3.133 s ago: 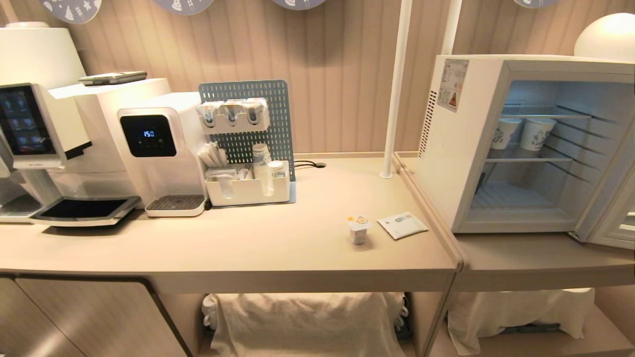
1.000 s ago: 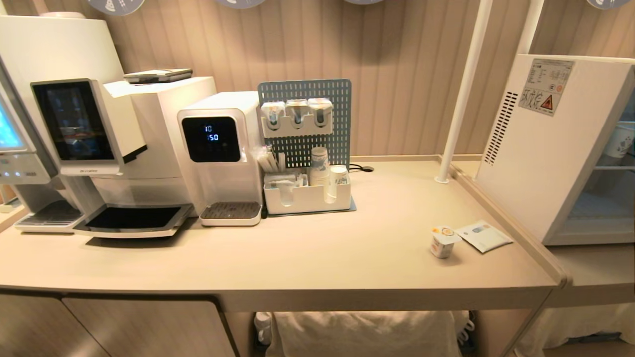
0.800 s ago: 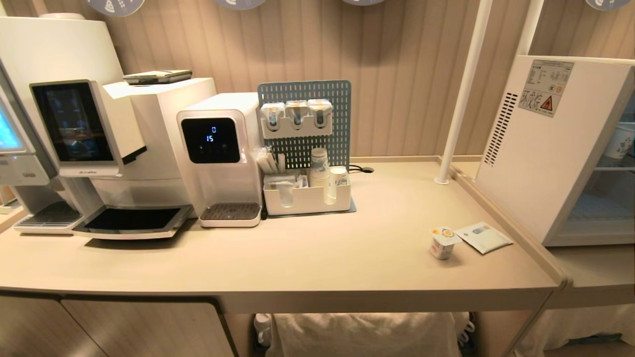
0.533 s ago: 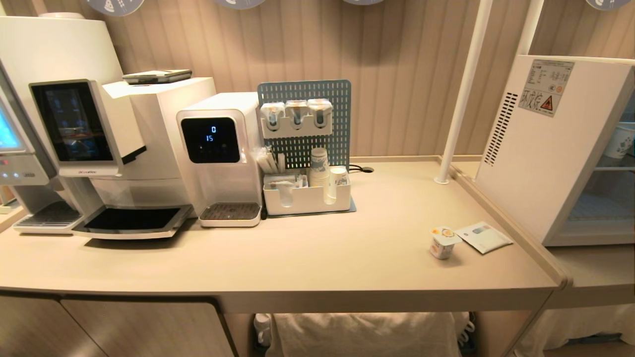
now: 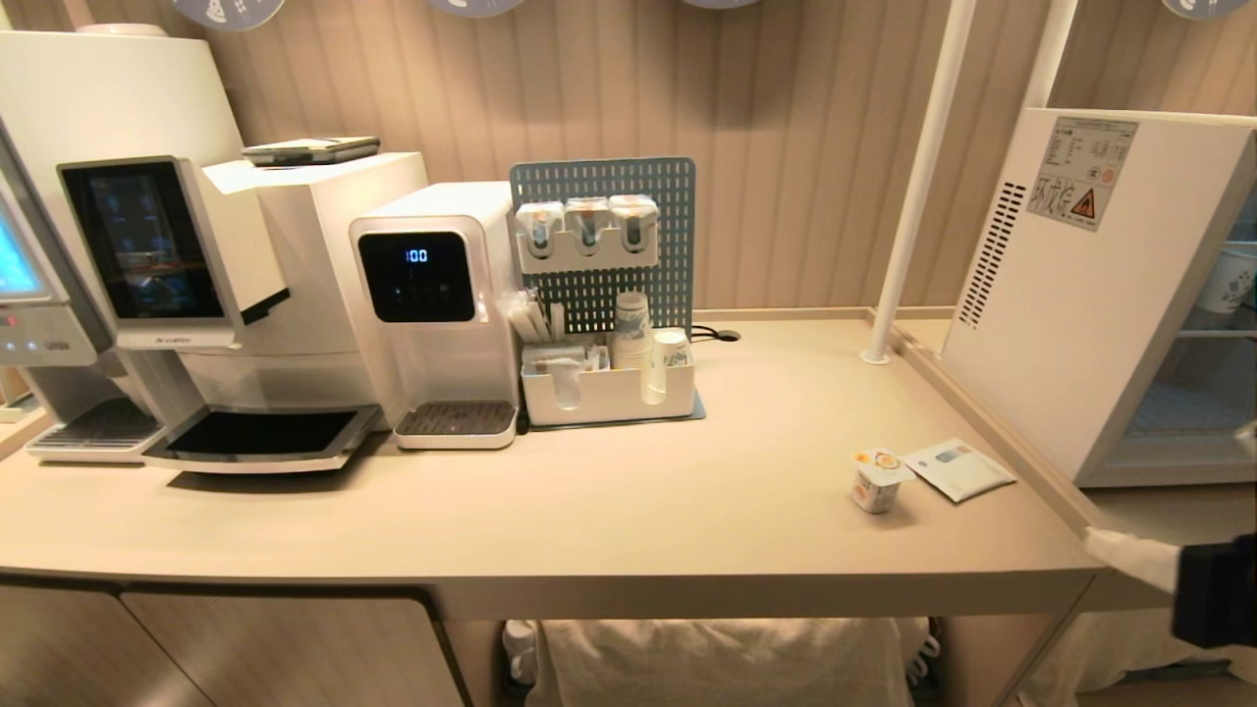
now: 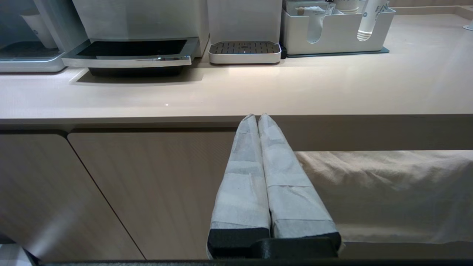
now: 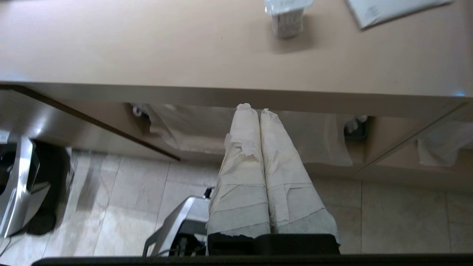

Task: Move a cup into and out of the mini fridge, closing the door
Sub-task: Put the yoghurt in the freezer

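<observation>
The right gripper (image 5: 1129,556), its paper-wrapped fingers pressed together and empty, has just swung into the head view's lower right corner. The small white tapered cup (image 5: 876,480) with its yellow-orange foil lid stands near the beige counter's (image 5: 589,511) front edge. It looks light and thin-walled: best pinched gently round the body, below the rim. The left gripper (image 6: 257,117) idles closed in front of the counter.

**Cut off, hidden and unreadable parts**

The white boxy mini fridge (image 5: 1080,295) runs off the head view's right edge, so its door is out of sight and only a sliver of its interior shows, with one blue-printed white paper cup (image 5: 1232,280) half cropped. The right gripper (image 5: 1129,555), wrapped in white tape, enters at the beige counter's (image 5: 589,511) front right corner, its arm mostly cropped. The small white foil-lidded cup (image 7: 286,14) is cropped in the right wrist view. The print on the flat white sachet (image 5: 957,468) is too small to read.
</observation>
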